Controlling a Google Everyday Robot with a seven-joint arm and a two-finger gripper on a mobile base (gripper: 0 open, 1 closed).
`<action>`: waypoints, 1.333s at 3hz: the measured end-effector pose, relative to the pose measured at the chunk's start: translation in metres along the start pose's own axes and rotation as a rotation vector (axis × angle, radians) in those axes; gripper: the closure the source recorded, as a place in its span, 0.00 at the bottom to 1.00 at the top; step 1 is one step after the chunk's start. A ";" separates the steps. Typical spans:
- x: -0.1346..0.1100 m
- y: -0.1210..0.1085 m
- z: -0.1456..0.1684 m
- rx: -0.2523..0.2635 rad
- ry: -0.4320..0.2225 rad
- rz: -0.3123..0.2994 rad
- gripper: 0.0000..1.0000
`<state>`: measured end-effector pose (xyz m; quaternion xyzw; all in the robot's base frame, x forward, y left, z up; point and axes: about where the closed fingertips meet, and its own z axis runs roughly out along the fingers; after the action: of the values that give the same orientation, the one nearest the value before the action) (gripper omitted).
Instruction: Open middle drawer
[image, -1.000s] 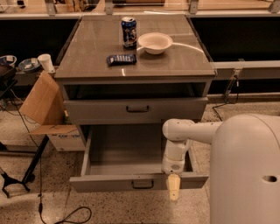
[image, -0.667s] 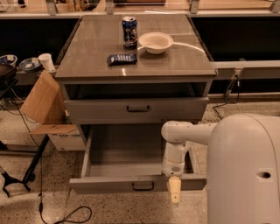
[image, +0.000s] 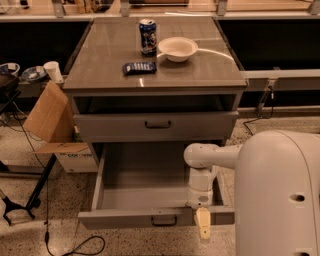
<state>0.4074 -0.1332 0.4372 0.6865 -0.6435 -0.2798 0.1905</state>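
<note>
The middle drawer (image: 125, 218) is a wide grey drawer with a shallow flat front and a small dark loop handle (image: 164, 220). It stands pulled far out, and its plain grey inside (image: 145, 175) shows. My gripper (image: 203, 223) hangs down from the white arm (image: 205, 165) over the drawer's front edge, a little right of the handle. Above it, the taller-fronted top drawer (image: 156, 125) with a handle of about the same width is slightly out from the cabinet. The lowest drawer is hidden under the open one.
On the cabinet top (image: 100, 70) stand a blue can (image: 147, 36), a white bowl (image: 177, 48) and a dark packet (image: 139, 67). A cardboard box (image: 50, 120) and a paper cup (image: 52, 71) are on the left. A dark stand leg (image: 35, 192) and a cable (image: 75, 245) lie on the floor.
The middle drawer has come a little further out toward the camera. My gripper has moved the same way with its front edge.
</note>
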 end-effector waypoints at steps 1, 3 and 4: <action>0.005 0.010 0.001 -0.021 0.018 -0.015 0.00; 0.013 0.032 0.001 -0.024 0.034 -0.019 0.00; 0.027 0.079 -0.014 0.041 0.061 -0.016 0.00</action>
<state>0.3554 -0.1691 0.4931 0.7036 -0.6375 -0.2471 0.1937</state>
